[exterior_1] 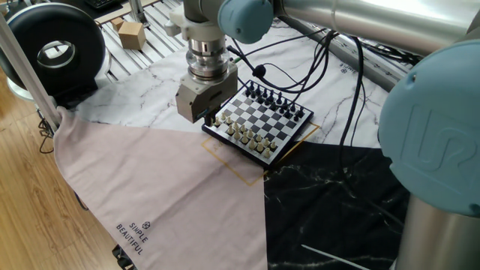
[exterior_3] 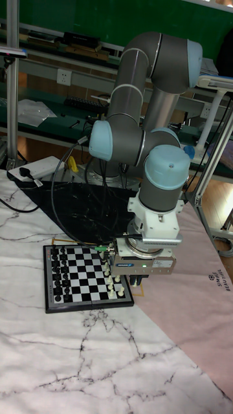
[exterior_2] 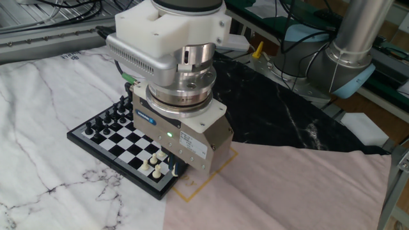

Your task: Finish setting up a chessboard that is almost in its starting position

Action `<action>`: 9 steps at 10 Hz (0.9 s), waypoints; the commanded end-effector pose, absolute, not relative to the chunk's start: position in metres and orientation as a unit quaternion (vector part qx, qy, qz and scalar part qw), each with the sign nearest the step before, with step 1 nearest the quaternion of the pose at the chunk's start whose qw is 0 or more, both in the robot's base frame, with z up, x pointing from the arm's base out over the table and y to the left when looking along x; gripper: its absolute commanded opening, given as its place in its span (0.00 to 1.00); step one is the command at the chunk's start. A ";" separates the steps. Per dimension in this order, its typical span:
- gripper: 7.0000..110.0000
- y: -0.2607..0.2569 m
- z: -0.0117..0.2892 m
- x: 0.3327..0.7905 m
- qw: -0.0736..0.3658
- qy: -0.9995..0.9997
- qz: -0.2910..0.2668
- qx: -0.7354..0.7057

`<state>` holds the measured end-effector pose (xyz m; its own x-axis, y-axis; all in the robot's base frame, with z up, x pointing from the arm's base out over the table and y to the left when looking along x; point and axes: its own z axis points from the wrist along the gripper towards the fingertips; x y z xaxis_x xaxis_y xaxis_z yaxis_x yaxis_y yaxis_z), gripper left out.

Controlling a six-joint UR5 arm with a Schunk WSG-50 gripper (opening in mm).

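While the chessboard (exterior_1: pixel 259 123) is lying on the marble cloth, the gripper (exterior_1: pixel 205 118) is hovering over its near-left corner beside the cream pieces (exterior_1: pixel 244 134). Finger state: nearly closed. Judged step: carrying a cream piece to its place; next, a precise descent.

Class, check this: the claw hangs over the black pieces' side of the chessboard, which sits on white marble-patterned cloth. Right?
Not quite. The claw hangs over the cream pieces, not the black ones, as one fixed view shows. The chessboard does sit on white marble-patterned cloth.
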<state>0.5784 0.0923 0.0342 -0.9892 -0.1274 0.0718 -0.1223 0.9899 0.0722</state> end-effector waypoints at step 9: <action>0.00 0.074 0.026 0.568 0.031 -0.995 -0.038 0.082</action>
<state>0.5664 0.0737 0.0265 -0.9840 -0.1669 0.0630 -0.1623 0.9841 0.0722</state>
